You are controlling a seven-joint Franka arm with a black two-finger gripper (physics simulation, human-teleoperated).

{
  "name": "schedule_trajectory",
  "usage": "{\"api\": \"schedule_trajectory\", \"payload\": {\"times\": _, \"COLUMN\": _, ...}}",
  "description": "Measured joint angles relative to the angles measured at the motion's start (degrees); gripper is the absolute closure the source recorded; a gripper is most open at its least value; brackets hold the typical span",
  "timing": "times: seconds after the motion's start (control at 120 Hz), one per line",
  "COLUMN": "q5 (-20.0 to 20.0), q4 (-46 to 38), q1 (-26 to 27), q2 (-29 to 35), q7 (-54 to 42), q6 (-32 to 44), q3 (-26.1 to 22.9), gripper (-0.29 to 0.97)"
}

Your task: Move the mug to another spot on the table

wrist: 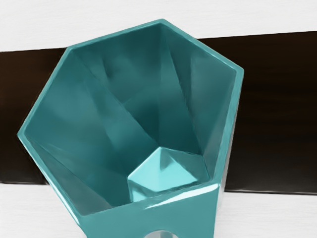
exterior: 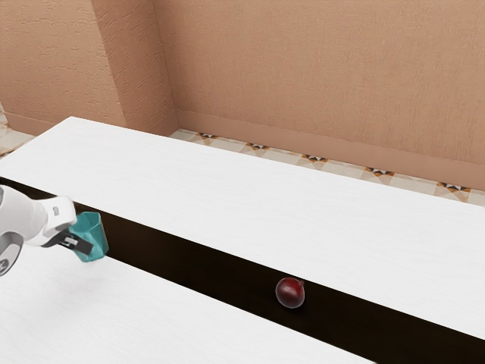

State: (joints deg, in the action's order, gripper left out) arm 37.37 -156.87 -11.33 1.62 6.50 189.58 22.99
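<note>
Above the white tabletop (exterior: 227, 189), the teal mug (exterior: 92, 236) was gripped in the jaws and was best kept level and set down clear of the red fruit (exterior: 289, 293).

From a raised spot at the arm's side, the exterior view looks down across the table (exterior: 227, 182) toward the wall (exterior: 318, 68). The wrist view peers closely into the teal mug (wrist: 148, 114); both share it and the table's dark strip (wrist: 277, 109).

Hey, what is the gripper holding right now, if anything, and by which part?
The gripper looks shut on the teal mug, pinching its side wall near the rim on the side facing the arm.
</note>
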Motion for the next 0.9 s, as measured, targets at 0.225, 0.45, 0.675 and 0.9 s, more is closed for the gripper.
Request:
{"api": "schedule_trajectory", "payload": {"times": 0.225, "q5": -5.13, "q4": 1.1, "q1": -0.37, "q2": -6.14, "q7": 3.28, "q6": 6.86, "q3": -0.58, "gripper": 0.0}}
{"api": "schedule_trajectory", "payload": {"times": 0.45, "q5": -7.02, "q4": 2.05, "q1": 0.92, "q2": -10.52, "q7": 6.06, "q6": 9.18, "q3": -1.78, "gripper": 0.01}}
{"api": "schedule_trajectory", "payload": {"times": 0.675, "q5": -7.16, "q4": 0.64, "q1": 0.55, "q2": -8.34, "q7": 8.1, "q6": 9.71, "q3": -1.89, "gripper": 0.06}}
{"api": "schedule_trajectory", "payload": {"times": 0.9, "q5": -6.28, "q4": -1.22, "q1": -1.7, "q2": -6.88, "q7": 9.66, "q6": 9.61, "q3": -1.89, "gripper": 0.08}}
